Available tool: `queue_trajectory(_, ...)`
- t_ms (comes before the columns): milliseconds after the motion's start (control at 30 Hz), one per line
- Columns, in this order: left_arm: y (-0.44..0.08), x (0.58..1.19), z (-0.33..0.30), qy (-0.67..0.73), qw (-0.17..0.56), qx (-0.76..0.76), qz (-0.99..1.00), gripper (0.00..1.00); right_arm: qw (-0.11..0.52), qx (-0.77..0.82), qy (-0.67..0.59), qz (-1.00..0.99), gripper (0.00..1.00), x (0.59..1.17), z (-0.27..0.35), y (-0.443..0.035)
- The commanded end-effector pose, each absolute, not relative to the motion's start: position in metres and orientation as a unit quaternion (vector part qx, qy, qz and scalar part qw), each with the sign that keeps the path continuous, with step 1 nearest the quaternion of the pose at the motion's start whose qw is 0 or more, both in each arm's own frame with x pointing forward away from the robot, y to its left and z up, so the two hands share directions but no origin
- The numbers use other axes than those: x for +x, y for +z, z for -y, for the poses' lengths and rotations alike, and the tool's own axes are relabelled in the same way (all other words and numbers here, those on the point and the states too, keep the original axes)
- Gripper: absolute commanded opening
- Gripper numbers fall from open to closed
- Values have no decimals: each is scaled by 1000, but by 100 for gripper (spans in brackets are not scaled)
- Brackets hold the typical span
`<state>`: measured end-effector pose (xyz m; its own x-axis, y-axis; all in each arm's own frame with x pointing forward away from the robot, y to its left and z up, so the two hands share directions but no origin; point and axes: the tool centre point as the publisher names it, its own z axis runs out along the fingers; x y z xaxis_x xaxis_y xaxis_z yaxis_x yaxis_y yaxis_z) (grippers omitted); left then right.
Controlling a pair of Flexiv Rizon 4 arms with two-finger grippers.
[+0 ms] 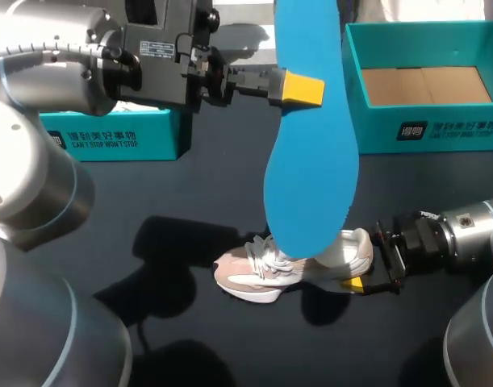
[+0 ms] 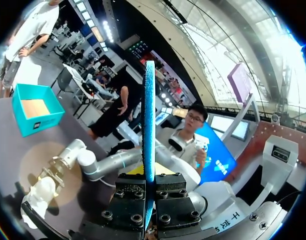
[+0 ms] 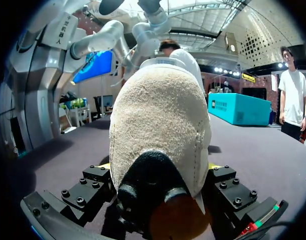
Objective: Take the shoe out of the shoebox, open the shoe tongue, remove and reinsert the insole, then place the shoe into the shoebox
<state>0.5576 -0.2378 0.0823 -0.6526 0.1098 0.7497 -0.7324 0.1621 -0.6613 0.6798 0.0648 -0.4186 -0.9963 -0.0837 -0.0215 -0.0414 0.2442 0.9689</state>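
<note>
A long blue insole (image 1: pixel 311 137) hangs upright high above the table, and my left gripper (image 1: pixel 302 89) is shut on its upper part. In the left wrist view the insole (image 2: pixel 149 115) shows edge-on, pinched in the left gripper (image 2: pixel 149 187). Below it a beige and white sneaker (image 1: pixel 290 266) lies on the dark table, toe to the left. My right gripper (image 1: pixel 361 278) is shut on its heel from the right. In the right wrist view the heel (image 3: pixel 160 115) fills the gap of the right gripper (image 3: pixel 160 172), a finger against each side.
The open teal shoebox (image 1: pixel 428 129) with a cardboard floor stands at the back right. A second teal box part (image 1: pixel 117 137) sits at the back left, under my left arm; it also shows as a teal box (image 3: pixel 240 107) beyond the shoe.
</note>
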Motion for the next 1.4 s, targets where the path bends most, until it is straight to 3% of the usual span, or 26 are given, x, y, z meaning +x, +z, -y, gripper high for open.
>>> queue_trajectory(33, 80, 556, 237, 607, 348, 230, 677, 0, 17, 39, -612, 790, 0, 679, -67, -422)
queue_trajectory(200, 80, 556, 237, 607, 348, 230, 677, 0, 17, 39, -612, 790, 0, 679, -67, -422)
queue_trajectory(233, 80, 556, 237, 607, 348, 230, 677, 0, 17, 39, -612, 790, 19, 679, -67, -422)
queue_trajectory(267, 80, 556, 237, 607, 348, 230, 677, 0, 17, 39, -612, 790, 100, 679, -67, -422)
queue_trajectory(900, 80, 556, 237, 607, 348, 230, 677, 0, 8, 11, -509, 861, 100, 680, -61, -395)
queue_trajectory(1400, 80, 556, 237, 607, 348, 230, 677, 0, -2, -14, -504, 863, 100, 680, -57, -391)
